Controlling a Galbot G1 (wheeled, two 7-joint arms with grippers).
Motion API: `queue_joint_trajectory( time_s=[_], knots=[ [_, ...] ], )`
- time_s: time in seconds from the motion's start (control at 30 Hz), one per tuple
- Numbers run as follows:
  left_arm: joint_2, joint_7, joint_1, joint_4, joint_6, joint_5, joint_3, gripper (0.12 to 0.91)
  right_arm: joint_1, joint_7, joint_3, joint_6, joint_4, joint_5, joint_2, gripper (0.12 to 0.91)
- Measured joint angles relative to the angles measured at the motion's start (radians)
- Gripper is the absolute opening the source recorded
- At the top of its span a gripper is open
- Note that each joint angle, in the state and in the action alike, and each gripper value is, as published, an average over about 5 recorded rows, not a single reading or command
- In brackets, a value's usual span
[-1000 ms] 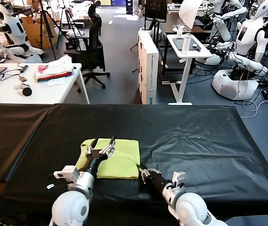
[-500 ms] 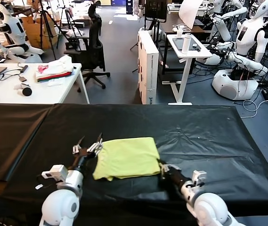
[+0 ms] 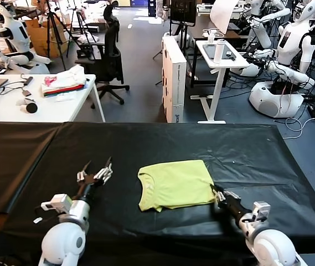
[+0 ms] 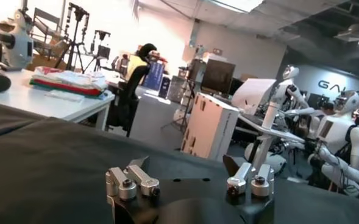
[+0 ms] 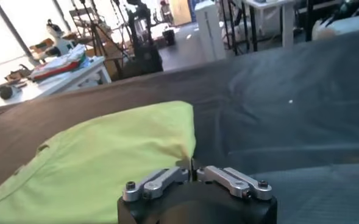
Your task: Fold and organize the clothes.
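Right hand (image 3: 221,195) sits at the near right corner of the folded lime-yellow T-shirt (image 3: 175,184), and in my wrist view its fingers look nearly pressed together with the shirt's hem right at their tips; whether cloth is pinched there I cannot tell. Left hand (image 3: 94,173) hovers spread wide over the black table (image 3: 257,160), well apart from the shirt. The shirt lies mid-table, neck toward the left hand, slightly skewed. To finish tidily I'd keep the drag low and flat, so the layers don't slide apart, then release only once the edges sit square. No containers are on my table.
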State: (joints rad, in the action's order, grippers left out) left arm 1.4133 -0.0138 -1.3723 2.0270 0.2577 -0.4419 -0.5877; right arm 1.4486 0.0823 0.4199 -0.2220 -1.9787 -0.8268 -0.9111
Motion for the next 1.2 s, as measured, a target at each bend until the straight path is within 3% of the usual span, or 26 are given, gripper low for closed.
queue_joint_trajectory(
  time_s=[0.13, 0.27, 0.33, 0.47, 0.63, 0.8, 1.0, 1.2],
  knots=[
    [-0.015, 0.001, -0.006, 0.001, -0.002, 0.023, -0.002, 0.907, 0.091, -0.023, 0.079, 0.092, -0.045, 0.073, -0.007, 0.563],
    [-0.041, 0.002, -0.029, 0.018, -0.019, 0.082, 0.004, 0.907, 0.176, 0.013, 0.149, 0.207, -0.075, 0.204, -0.029, 0.821],
    [-0.063, 0.006, -0.05, 0.037, -0.032, 0.103, 0.002, 0.907, 0.212, 0.036, 0.177, 0.262, -0.087, 0.283, -0.046, 0.884],
    [-0.124, 0.005, -0.117, 0.089, -0.049, 0.111, -0.018, 0.907, 0.282, 0.07, 0.218, 0.36, -0.107, 0.415, -0.091, 0.905],
    [-0.191, -0.011, -0.226, 0.163, -0.077, 0.111, -0.058, 0.907, 0.379, 0.089, 0.238, 0.458, -0.128, 0.515, -0.147, 0.907],
    [-0.229, -0.054, -0.354, 0.226, -0.089, 0.095, -0.084, 0.907, 0.496, 0.112, 0.233, 0.523, -0.151, 0.578, -0.197, 0.907],
    [-0.255, -0.076, -0.493, 0.283, -0.103, 0.072, -0.112, 0.907, 0.627, 0.136, 0.211, 0.525, -0.167, 0.605, -0.219, 0.907],
    [-0.256, -0.08, -0.586, 0.312, -0.087, 0.068, -0.129, 0.907, 0.684, 0.155, 0.195, 0.446, -0.179, 0.596, -0.214, 0.907]
  ],
)
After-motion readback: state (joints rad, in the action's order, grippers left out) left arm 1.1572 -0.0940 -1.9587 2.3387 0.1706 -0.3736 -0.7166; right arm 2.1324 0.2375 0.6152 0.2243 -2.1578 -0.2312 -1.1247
